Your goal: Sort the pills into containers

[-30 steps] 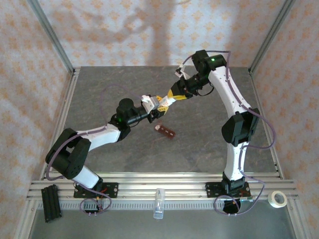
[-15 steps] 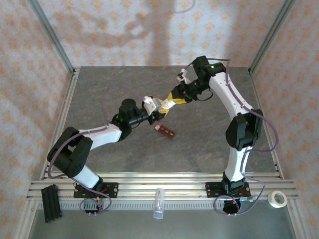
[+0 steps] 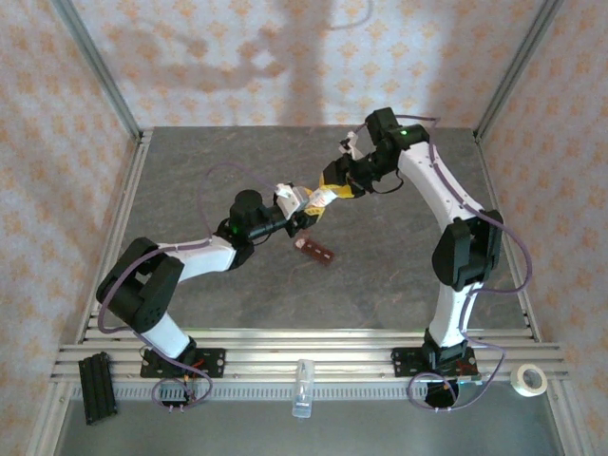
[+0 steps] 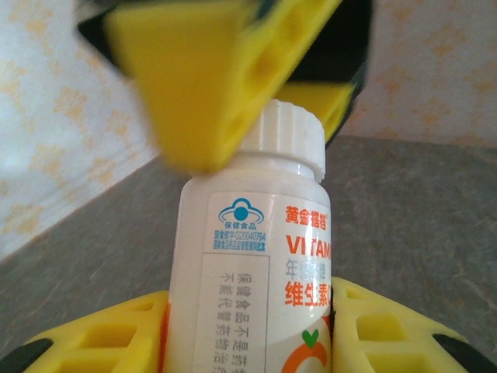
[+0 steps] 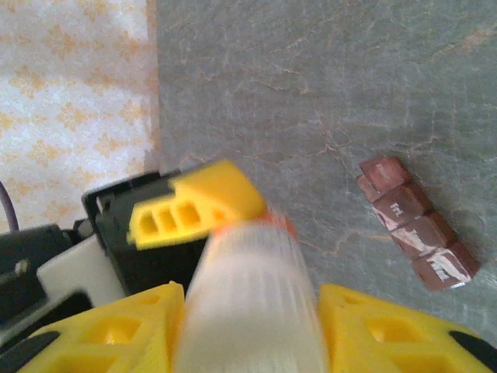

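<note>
step: uncapping vitamin bottle [image 4: 256, 233] mid-air | left tool [image 3: 304, 213] clamps its body | right tool [image 3: 326, 197] straddles white cap [image 4: 291, 136], grip unclear | containers [image 3: 316, 252] on bench [image 3: 190, 180] near bottle | next: lift cap clear, pour into containers

bright, even light; soft shadows fall on the back wall [image 3: 285, 57]; the bottle [image 5: 248, 303] is blurred close up.

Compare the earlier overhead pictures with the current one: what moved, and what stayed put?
The right arm drew toward the near edge, its right gripper staying at the cap of the white plastic vitamin bottle; the left arm nudged rightward. The left gripper still clamps the bottle, and the reddish-brown plastic strip of containers lies where it was.
</note>
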Controlling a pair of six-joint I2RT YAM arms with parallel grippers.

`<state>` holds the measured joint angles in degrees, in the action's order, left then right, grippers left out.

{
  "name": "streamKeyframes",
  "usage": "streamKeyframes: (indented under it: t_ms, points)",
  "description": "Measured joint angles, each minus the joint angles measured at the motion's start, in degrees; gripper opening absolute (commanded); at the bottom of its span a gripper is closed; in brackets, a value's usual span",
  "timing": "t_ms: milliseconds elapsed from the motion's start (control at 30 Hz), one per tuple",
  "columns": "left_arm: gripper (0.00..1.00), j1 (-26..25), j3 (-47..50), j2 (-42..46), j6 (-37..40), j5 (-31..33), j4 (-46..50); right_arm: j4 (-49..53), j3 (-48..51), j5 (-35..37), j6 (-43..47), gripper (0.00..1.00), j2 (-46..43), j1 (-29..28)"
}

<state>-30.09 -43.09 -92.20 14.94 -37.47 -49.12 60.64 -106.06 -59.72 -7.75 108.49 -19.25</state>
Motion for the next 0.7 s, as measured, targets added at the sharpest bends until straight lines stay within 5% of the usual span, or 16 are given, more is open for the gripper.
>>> streamKeyframes:
  t_ms: [233,700]
  points:
    - [0.0,-2.9,-0.5,0.0,0.0,-2.6,-4.8,-2.6,-1.5,1.5,-3.1,0.71,0.0,-1.8]
    - [0.0,-2.8,0.1,-1.4,-5.3,-0.9,-12.6,-14.0,2.9,13.2,-14.2,0.71,-4.3,6.0]
